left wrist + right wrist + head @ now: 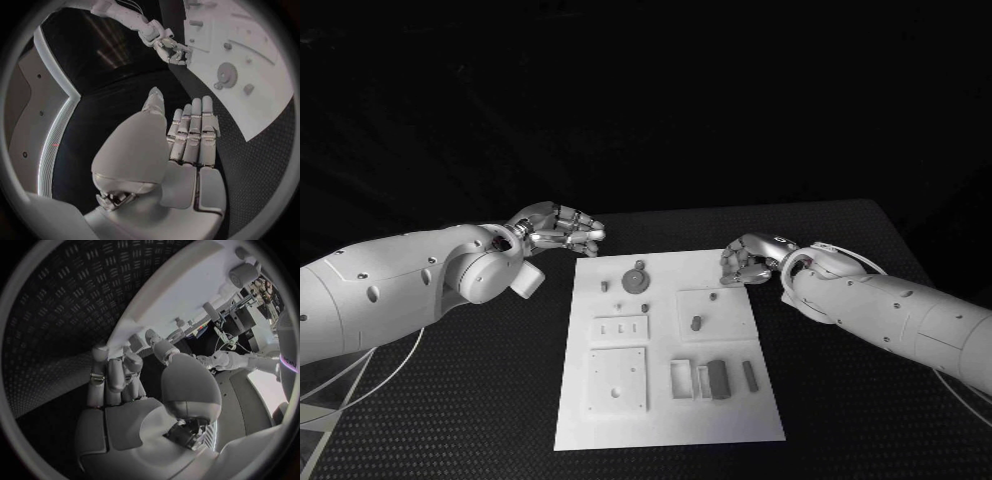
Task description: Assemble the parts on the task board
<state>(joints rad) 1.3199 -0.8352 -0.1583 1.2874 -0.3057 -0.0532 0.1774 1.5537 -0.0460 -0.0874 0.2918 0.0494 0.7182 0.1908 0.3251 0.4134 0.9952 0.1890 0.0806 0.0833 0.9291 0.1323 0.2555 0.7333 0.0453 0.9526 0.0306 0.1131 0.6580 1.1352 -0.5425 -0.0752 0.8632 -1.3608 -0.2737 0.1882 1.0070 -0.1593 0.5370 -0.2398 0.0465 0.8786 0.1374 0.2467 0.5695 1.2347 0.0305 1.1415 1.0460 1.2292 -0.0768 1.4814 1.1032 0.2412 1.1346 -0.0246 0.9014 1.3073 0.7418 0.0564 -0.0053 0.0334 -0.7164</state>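
Left robot hand is held empty, fingers loosely curled, off the far-left corner of the white rectangular task board. Right robot hand is hovered curled, nothing pinched, at the board's far-right edge. The small grey round gear part should be approached slowly & gripped by its rim.

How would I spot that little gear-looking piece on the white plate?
Find the white task board in the middle of the black table. Near its far edge, between the two hands, lies the gear: a round, toothed grey disc, while its neighbours are small pegs and blocks.

Black textured table before a dark room.
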